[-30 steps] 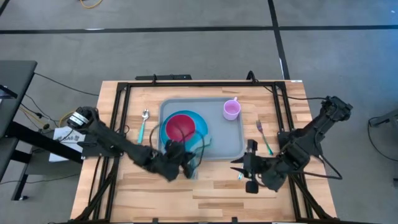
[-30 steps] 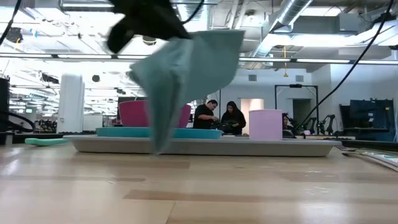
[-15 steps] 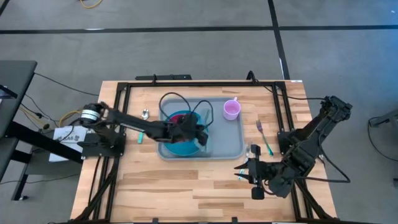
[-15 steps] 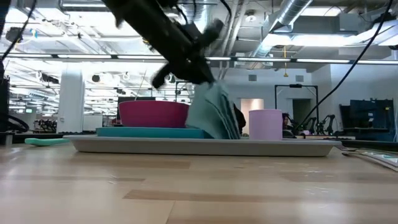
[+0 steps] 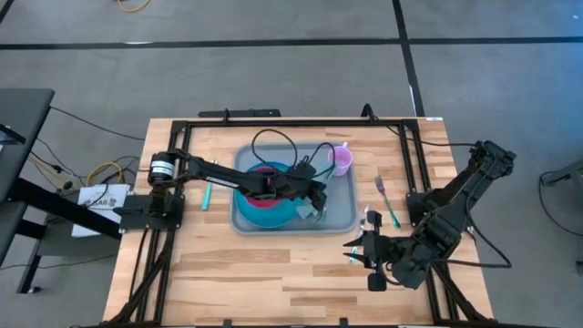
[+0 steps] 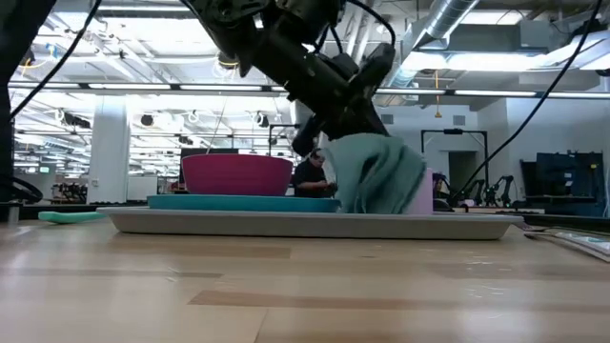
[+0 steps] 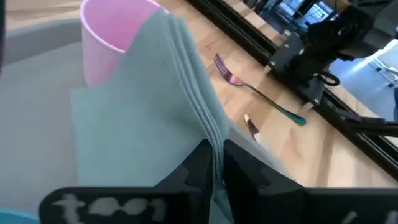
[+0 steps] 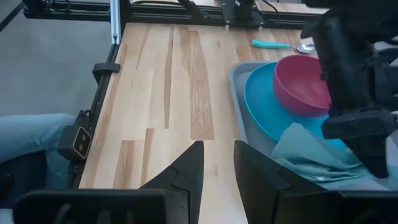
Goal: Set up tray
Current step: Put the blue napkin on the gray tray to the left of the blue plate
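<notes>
Table [image 5: 273,273]: pale wood, black frame round the work area.
Tray [image 5: 344,219]: centred toward the table's far side, flat on the wood.
Plate [image 5: 264,219]: blue, on the tray's left half, red bowl [image 5: 260,178] on top.
Left gripper [image 5: 314,205]: out over the tray, fingers pinching the folded teal napkin [image 7: 143,118], which touches the tray just beside the pink cup [image 5: 340,160].
Right gripper [image 5: 357,248]: parked near the tray's right front corner, fingers slightly spread, nothing between them.
Fork [image 5: 386,200]: on the wood, right of the tray.
</notes>
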### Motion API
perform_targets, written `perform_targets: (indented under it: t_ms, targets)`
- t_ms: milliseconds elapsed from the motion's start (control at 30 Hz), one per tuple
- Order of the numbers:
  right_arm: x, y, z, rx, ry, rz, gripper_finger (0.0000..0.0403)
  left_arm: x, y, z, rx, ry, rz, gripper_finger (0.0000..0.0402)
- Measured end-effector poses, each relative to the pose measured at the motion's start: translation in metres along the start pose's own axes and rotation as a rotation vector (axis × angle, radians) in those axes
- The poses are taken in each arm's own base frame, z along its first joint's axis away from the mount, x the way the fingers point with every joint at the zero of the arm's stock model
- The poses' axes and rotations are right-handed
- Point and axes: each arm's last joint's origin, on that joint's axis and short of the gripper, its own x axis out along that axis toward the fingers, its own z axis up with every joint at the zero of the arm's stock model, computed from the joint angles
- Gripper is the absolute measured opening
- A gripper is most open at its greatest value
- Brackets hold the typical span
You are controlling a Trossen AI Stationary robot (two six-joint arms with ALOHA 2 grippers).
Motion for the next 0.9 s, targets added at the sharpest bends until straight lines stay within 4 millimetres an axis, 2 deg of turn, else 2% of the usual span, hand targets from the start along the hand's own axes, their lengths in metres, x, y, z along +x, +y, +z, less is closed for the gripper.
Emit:
perform_targets:
  t_ms: [133,267,467,633,800,900]
  targets:
    - [0.000,0.000,0.000,0.005,0.001,-0.001,0.0082,0.004,0.001,0.002,0.022,-0.016,0.019,0.0030]
    - [0.000,0.000,0.000,0.007,0.000,0.000,0.0082,0.015,0.008,-0.004,0.016,0.045,-0.026,0.0050]
    - [0.000,0.000,0.000,0.007,0.001,0.000,0.0082,0.034,0.009,-0.015,0.016,0.000,-0.100,0.0089]
    - [0.000,0.000,0.000,0.006,0.003,0.000,0.0082,0.035,0.013,-0.009,0.004,-0.004,-0.127,0.0113]
    - [0.000,0.000,-0.001,0.005,0.004,0.002,0.0082,0.034,0.012,-0.007,-0.012,0.006,-0.140,0.0113]
    - [0.000,0.000,-0.001,0.005,0.004,0.002,0.0082,0.034,0.013,-0.016,0.048,0.053,-0.099,0.0103]
